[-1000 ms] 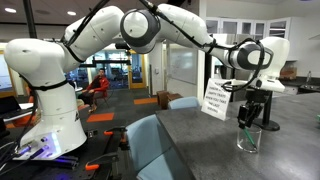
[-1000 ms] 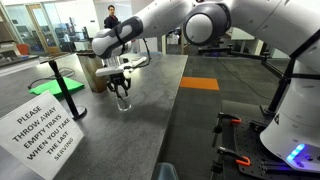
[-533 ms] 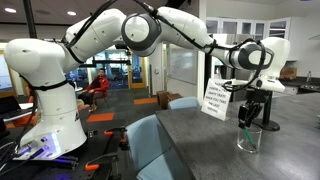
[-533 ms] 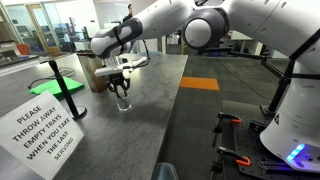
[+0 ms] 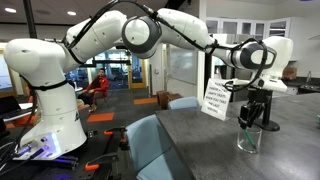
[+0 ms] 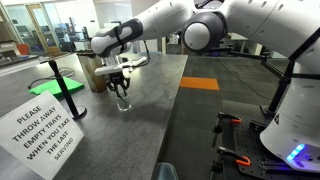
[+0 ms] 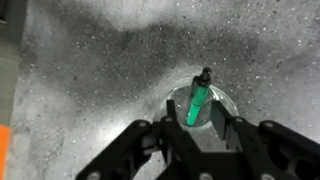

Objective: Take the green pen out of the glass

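Not extracted yet. Green pen (image 7: 196, 100) leaning inside glass (image 7: 223, 99), top poking above rim. Gripper (image 7: 196, 128) directly over glass, jaws spread, one either side of pen, no grip visible. Left: close on pen top, lift straight up, clear of glass rim.

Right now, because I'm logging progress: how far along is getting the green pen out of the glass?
Done: the claw hangs over the glass. In hand: its open jaws flank the green pen, which leans inside. Left: closing on the pen and lifting it out.
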You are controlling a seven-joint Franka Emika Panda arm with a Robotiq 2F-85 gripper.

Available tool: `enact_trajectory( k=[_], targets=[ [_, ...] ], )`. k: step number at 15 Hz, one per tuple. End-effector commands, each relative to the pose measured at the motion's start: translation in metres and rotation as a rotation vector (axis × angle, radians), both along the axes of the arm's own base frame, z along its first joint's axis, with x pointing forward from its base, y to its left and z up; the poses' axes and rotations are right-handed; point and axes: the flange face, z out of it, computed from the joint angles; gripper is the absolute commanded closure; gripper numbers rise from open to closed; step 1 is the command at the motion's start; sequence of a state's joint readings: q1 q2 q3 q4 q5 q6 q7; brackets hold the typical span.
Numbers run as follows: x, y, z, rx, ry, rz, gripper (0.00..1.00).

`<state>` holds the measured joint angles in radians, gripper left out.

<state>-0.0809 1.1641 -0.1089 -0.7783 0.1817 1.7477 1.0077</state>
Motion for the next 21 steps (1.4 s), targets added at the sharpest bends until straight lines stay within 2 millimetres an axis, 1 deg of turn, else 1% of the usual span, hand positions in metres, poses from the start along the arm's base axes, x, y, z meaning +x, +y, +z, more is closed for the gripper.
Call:
enact_trajectory(
  k=[1,3,4,5,6,7,8,9,10,11,12,13,15,18,21],
  targets=[
    [0.003,0.000,-0.002,0.019,0.001,-0.028,0.56],
    [0.001,-0.001,-0.010,0.021,0.011,-0.030,0.60],
    [0.001,-0.001,-0.014,0.021,0.015,-0.032,0.63],
    [0.000,-0.001,-0.018,0.018,0.018,-0.034,0.63],
    [0.000,-0.001,-0.021,0.017,0.022,-0.034,0.67],
    [0.000,-0.002,-0.024,0.018,0.024,-0.035,0.72],
    [-0.001,-0.001,-0.026,0.017,0.027,-0.036,0.84],
    [-0.001,-0.001,-0.027,0.016,0.027,-0.035,0.93],
    [0.000,0.000,-0.027,0.017,0.025,-0.031,0.99],
    [0.000,0.000,-0.027,0.016,0.022,-0.030,1.00],
    [0.001,0.000,-0.025,0.014,0.018,-0.027,0.98],
    [0.002,0.000,-0.021,0.019,0.013,-0.020,0.97],
    [0.004,0.002,-0.010,0.022,-0.003,-0.010,0.97],
    [0.008,0.008,0.014,0.013,-0.028,0.024,0.97],
    [0.013,0.019,0.040,-0.017,-0.067,0.053,0.97]
  ],
)
